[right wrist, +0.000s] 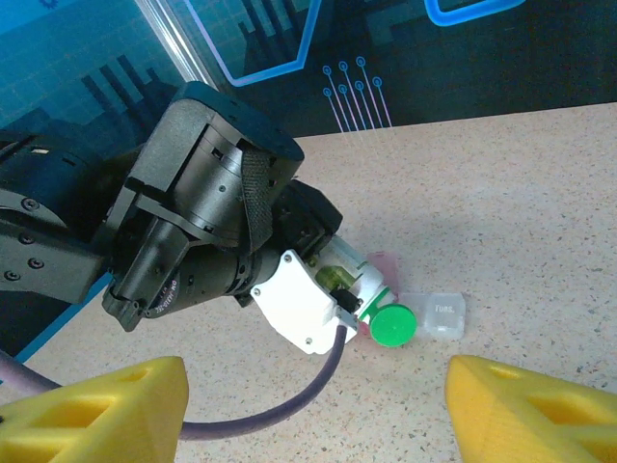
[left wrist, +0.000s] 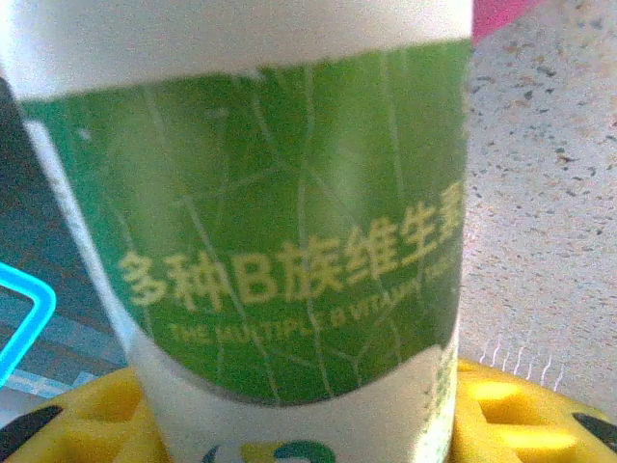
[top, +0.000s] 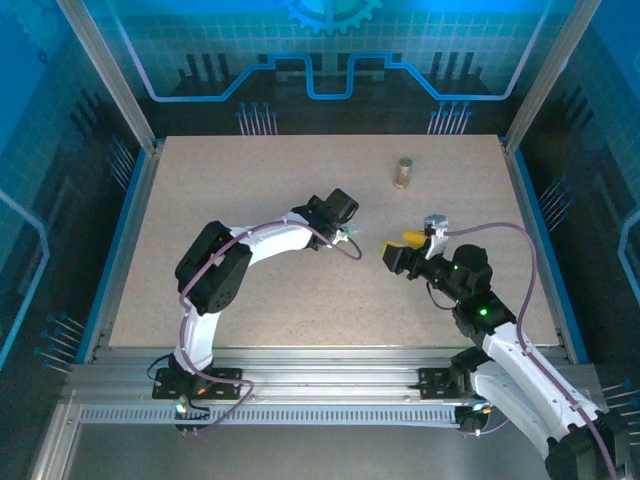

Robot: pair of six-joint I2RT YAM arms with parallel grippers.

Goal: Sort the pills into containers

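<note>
My left gripper (top: 345, 228) is shut on the white container with the green cap (right wrist: 393, 325), held lying sideways just above the table. Its green label (left wrist: 289, 241) looms close in the left wrist view, between the yellow fingers (left wrist: 521, 415). A pink-tinted vial (right wrist: 386, 262) lies right behind that bottle. The amber container (top: 403, 172) stands upright at the back of the table. My right gripper (top: 395, 250) faces the green cap from a short way off, open, with nothing between its yellow fingers (right wrist: 96, 410). The pills are hidden.
A small clear pill-box compartment marked "Tues." (right wrist: 439, 313) lies on the table just right of the green cap. The speckled tabletop (top: 250, 200) has a blue raised rim on its left and right sides. The left arm's purple cable (right wrist: 289, 410) loops low in front of my right gripper.
</note>
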